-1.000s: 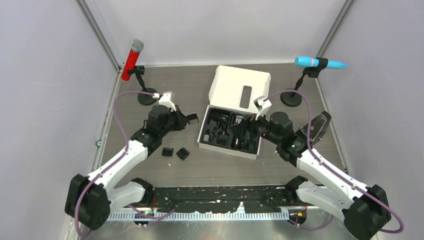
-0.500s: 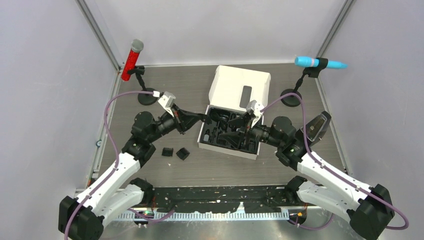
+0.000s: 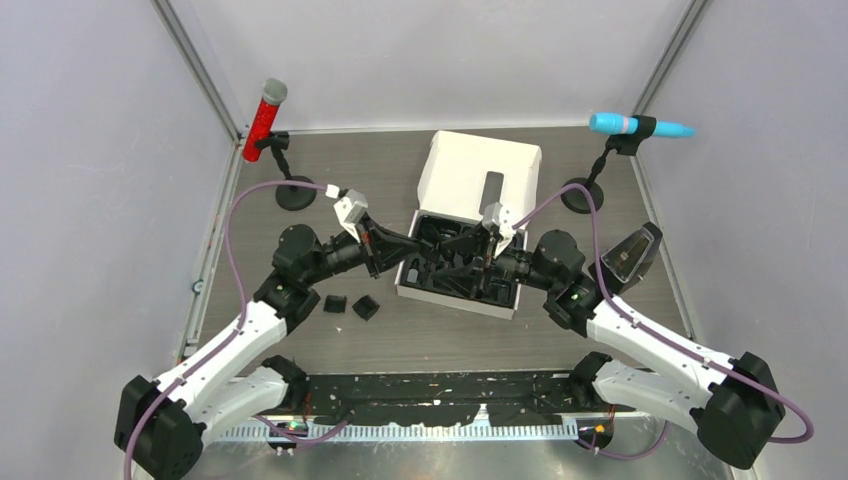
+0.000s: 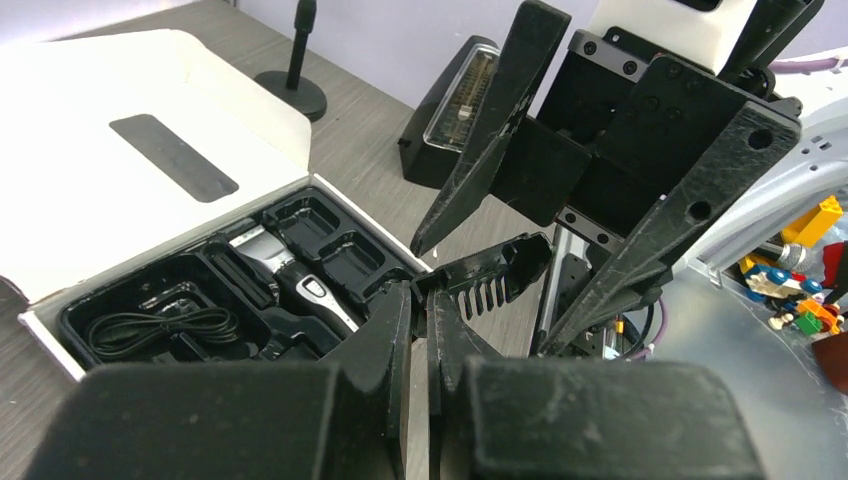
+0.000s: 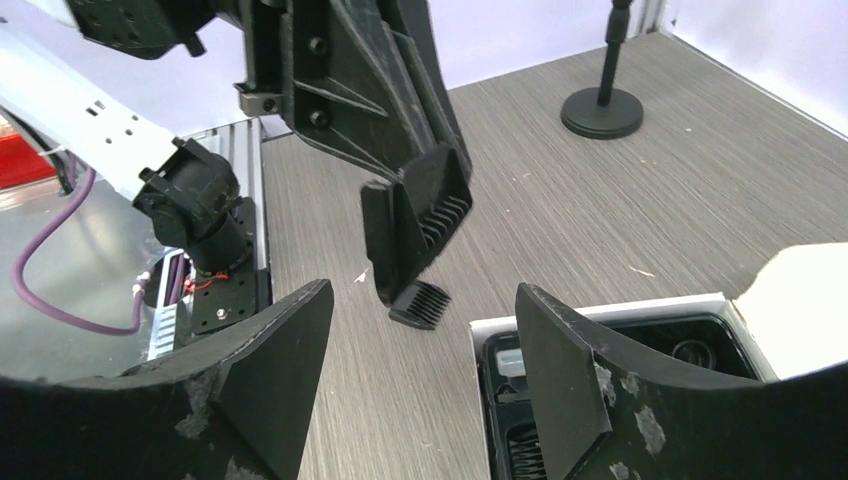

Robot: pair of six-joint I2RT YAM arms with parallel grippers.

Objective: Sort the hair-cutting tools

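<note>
1. Black plastic comb attachment (image 4: 490, 275): I hold it pinched at the very tips of my left gripper (image 4: 420, 300), and it sticks out ahead of the fingers.
2. My right gripper (image 5: 420, 310) is spread wide and holds nothing. It faces the left one, and the held comb hangs just ahead of the gap between its fingers.
3. The hair clipper (image 4: 315, 290) lies in the black tray (image 4: 340, 245), below and right of my left fingertips.
4. Two loose combs (image 3: 366, 307) lie on the table (image 3: 450, 340) beside my left forearm.
</note>
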